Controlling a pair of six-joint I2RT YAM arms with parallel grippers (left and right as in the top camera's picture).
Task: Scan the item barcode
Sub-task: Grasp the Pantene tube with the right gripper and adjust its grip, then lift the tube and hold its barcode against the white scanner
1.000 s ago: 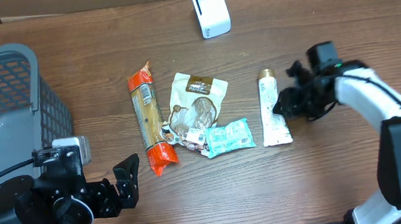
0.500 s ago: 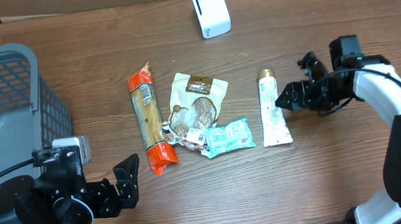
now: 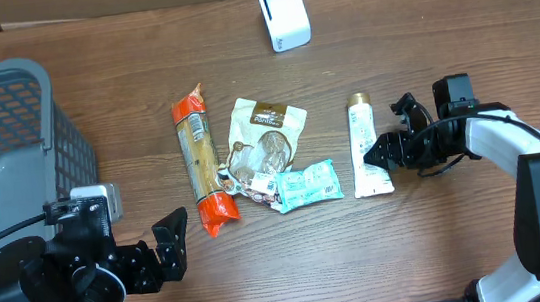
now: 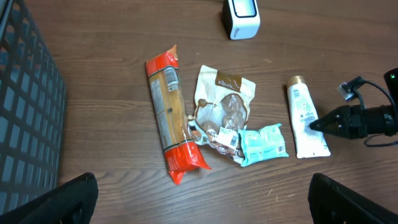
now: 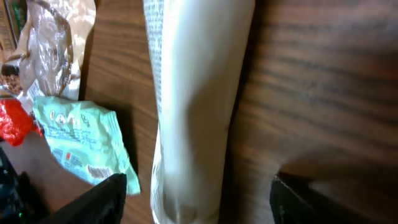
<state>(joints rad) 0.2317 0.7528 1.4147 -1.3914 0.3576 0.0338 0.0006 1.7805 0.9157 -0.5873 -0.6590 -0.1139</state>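
The item nearest my right gripper is a white tube (image 3: 365,149) with a gold cap, lying flat on the wooden table. My right gripper (image 3: 385,142) sits low at the tube's right side, by its middle. In the right wrist view the tube (image 5: 193,106) runs down between the two dark fingers (image 5: 99,202), with a gap on each side, so this gripper (image 5: 199,205) is open. The white scanner (image 3: 284,15) stands at the far edge. My left gripper (image 3: 169,244) hangs open near the front left, with nothing in it (image 4: 202,211).
An orange-ended long packet (image 3: 201,163), a brown pouch (image 3: 266,136) and a teal packet (image 3: 306,183) lie grouped left of the tube. A grey mesh basket (image 3: 5,118) fills the left side. Cardboard lines the table's far edge.
My right gripper moved slightly lower beside the tube's middle. The tube and the left arm have not moved.
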